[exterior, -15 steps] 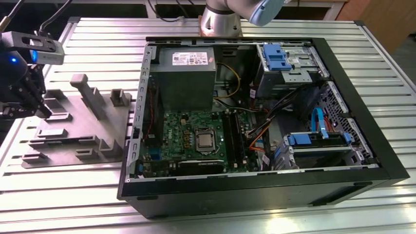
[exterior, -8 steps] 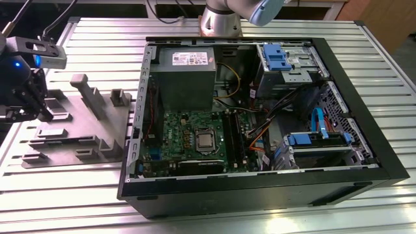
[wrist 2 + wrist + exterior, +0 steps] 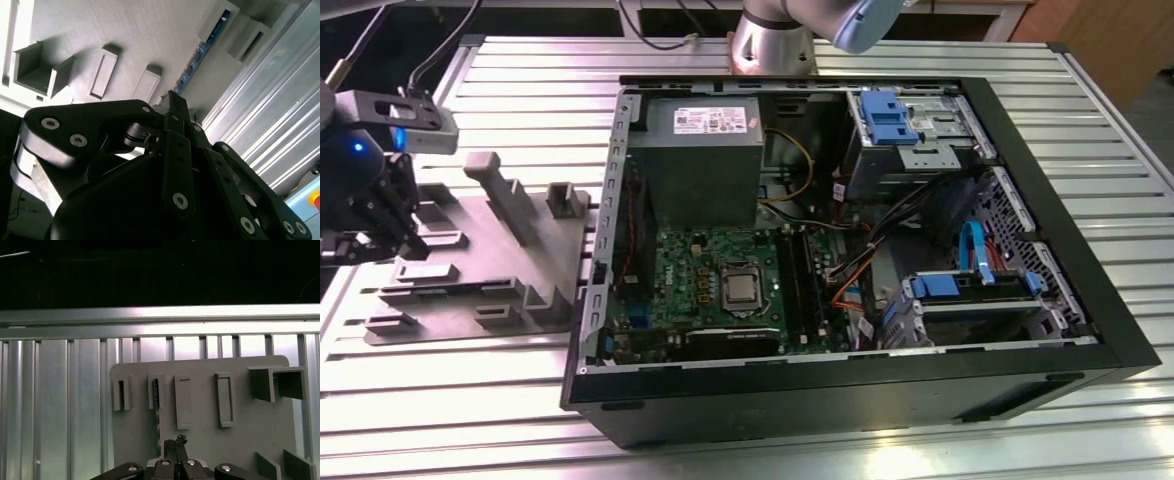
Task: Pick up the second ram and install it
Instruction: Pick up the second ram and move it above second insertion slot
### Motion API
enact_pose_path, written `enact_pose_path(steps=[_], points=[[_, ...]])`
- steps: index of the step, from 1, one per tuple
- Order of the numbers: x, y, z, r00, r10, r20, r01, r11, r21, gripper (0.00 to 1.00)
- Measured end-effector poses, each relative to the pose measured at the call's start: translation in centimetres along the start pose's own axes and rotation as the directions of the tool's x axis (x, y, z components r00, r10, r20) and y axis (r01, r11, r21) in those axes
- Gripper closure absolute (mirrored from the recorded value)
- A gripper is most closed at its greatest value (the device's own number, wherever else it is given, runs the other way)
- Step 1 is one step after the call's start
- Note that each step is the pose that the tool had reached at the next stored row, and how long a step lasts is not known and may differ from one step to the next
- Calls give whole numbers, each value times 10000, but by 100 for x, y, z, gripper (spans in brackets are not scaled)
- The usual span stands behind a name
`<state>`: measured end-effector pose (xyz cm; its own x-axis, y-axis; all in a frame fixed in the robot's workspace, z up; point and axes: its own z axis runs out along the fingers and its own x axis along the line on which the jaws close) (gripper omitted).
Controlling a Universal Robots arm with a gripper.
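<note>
The slatted metal table [image 3: 454,400] carries an open black computer case [image 3: 854,390] lying on its side. Inside it, nearest the exterior camera, is the green motherboard [image 3: 707,270]. Behind that sits the grey power-supply box [image 3: 700,165]. Toward the exterior view's right there are drive cages with blue brackets [image 3: 887,115]. The arm's base [image 3: 774,45] stands on the table beyond the case.

At the exterior view's left, just beside the case, lies a grey holder tray [image 3: 494,290] with upright posts and slots. The gripper [image 3: 380,235] hangs over the tray's outer edge, well apart from the case, and nothing stands between it and the tray.

In both wrist views the ram [image 3: 197,55] [image 3: 156,390] stands on edge in a narrow slotted post of the tray [image 3: 240,445]. It is a thin blue strip whose near end runs toward the fingertips.

The gripper's [image 3: 173,100] [image 3: 175,442] jaws are drawn together, with no gap showing between them. The strip's end lies just beside the tips. Whether they touch it cannot be told.
</note>
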<state>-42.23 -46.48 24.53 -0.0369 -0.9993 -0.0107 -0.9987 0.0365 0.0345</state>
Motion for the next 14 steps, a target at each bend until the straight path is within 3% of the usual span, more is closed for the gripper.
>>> enact_pose_path(steps=[6,14], points=[[74,-5,88,9999,-104,18,104,9999,-1,90],[100,-10,186,9997,-261,19,261,9997,-3,90]])
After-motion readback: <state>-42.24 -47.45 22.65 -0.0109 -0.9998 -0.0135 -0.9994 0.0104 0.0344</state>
